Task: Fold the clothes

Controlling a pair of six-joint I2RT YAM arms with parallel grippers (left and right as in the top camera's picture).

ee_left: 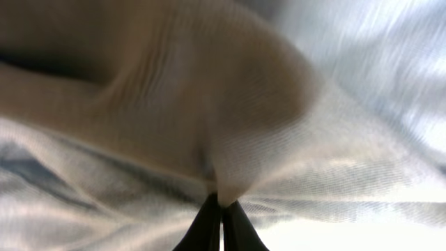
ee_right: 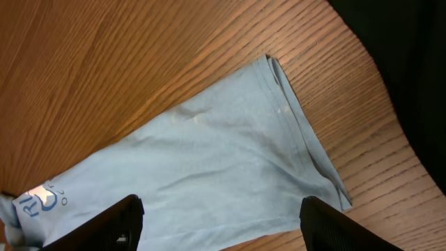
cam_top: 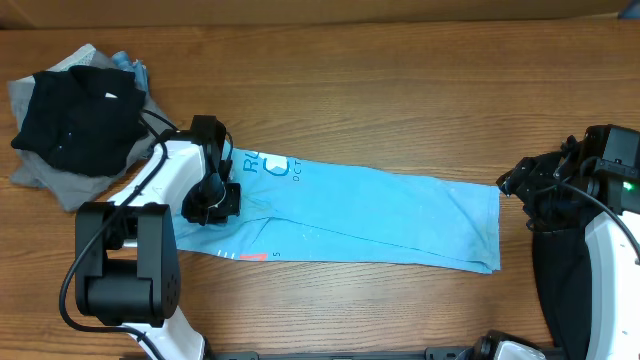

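Table (cam_top: 400,90): wood-grain top with long, straight grain lines and a matte finish; it carries everything noted below.
Light blue T-shirt (cam_top: 380,215): thin, soft knit folded into a long, narrow band. It lies flat across the middle of the table, sloping slightly down to the right. The surface is smooth with a few shallow creases.
Pile (cam_top: 70,120): a crumpled black garment on top of a grey one, with a scrap of blue cloth at the back. It sits at the far left corner, apart from the T-shirt.
Left gripper (cam_top: 212,200): black and set on the band's left end. In the wrist view the fingertips (ee_left: 221,223) are pressed together on a pinch of the fine ribbed cloth, and folds fan out from them.
Right gripper (ee_right: 221,209): jaws spread wide with nothing between them, held above the band's right end.
Hem (ee_right: 300,132): straight edge with a double row of stitching and a squared corner.
Lettering (cam_top: 262,165): dark blue print at the left end, partly hidden by the fold.
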